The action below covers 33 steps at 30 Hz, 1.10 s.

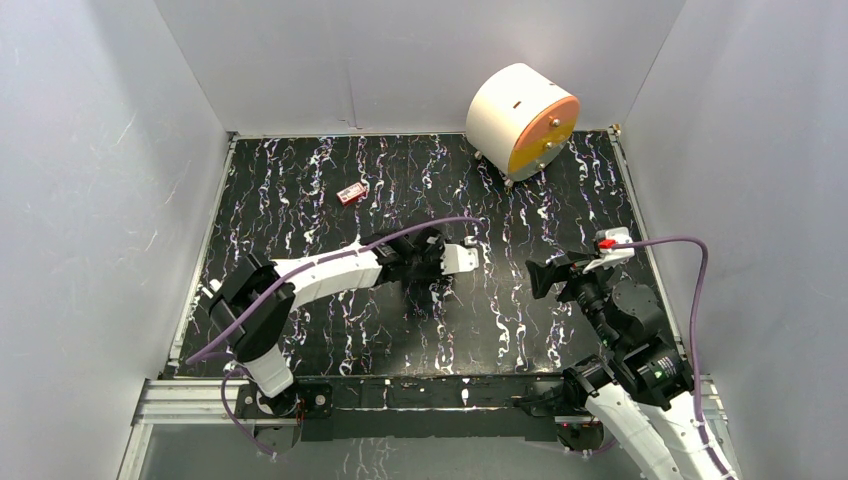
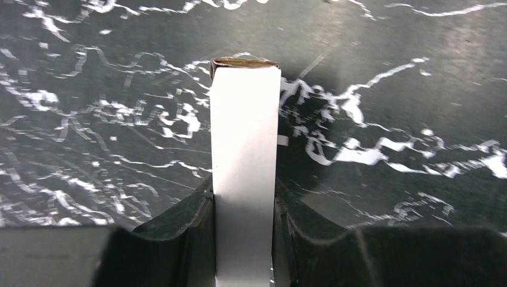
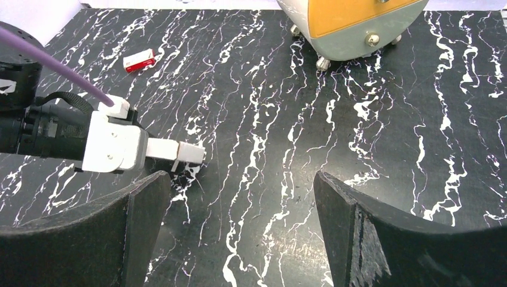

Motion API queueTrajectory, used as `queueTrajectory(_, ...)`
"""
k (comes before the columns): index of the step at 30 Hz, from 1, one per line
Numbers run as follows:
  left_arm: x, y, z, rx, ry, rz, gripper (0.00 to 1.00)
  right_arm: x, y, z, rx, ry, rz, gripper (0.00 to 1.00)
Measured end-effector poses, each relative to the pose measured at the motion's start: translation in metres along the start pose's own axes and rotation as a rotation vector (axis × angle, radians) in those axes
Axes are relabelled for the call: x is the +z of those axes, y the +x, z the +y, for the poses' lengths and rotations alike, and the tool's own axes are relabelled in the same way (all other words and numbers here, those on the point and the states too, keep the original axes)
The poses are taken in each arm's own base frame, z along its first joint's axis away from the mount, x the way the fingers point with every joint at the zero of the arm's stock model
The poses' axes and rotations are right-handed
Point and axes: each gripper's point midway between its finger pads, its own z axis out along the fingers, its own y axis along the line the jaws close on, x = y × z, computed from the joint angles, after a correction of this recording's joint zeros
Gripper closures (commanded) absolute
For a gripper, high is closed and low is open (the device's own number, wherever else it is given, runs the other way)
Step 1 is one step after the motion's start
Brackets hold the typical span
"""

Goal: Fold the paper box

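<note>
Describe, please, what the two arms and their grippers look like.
The left arm and right arm both have white shells with black joints, and a purple cable runs along each. The left gripper has a white block between its dark fingers. The right gripper has broad, matte black fingers with curved edges.

Black marble-pattern tabletop with white veins [image 1: 290, 215]. Big white cylinder with orange face [image 1: 520, 120] stands on small metal feet near far right corner, orange face turned toward near right. Small red-and-white flat packet [image 1: 351, 193] lies left of centre toward far edge, well apart from cylinder.
</note>
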Motion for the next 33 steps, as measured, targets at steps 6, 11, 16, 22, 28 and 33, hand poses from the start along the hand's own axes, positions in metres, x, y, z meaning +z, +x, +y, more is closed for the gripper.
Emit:
queueTrajectory(6,0.007,-0.005,0.026,0.137,-0.223,-0.013,0.92,-0.001,0.001,-0.002,0.000,0.011,0.004,0.02)
queueTrajectory(11,0.017,0.009,0.025,0.247,-0.351,0.023,0.84,-0.001,0.001,-0.003,0.000,0.015,0.003,0.02)
queueTrajectory(16,0.023,0.004,0.013,0.289,-0.396,0.026,0.68,-0.001,0.001,-0.003,0.001,0.015,0.003,0.02)
queueTrajectory(22,0.022,0.003,-0.005,0.278,-0.376,0.037,0.37,-0.001,0.001,-0.003,0.001,0.015,0.003,0.02)
queueTrajectory(28,0.003,0.002,-0.016,0.201,-0.328,0.039,0.17,-0.001,0.001,-0.003,0.003,0.015,0.003,0.02)
queueTrajectory(33,-0.014,-0.015,-0.028,0.084,-0.231,-0.014,0.09,-0.001,0.001,-0.004,0.003,0.020,0.003,0.02)
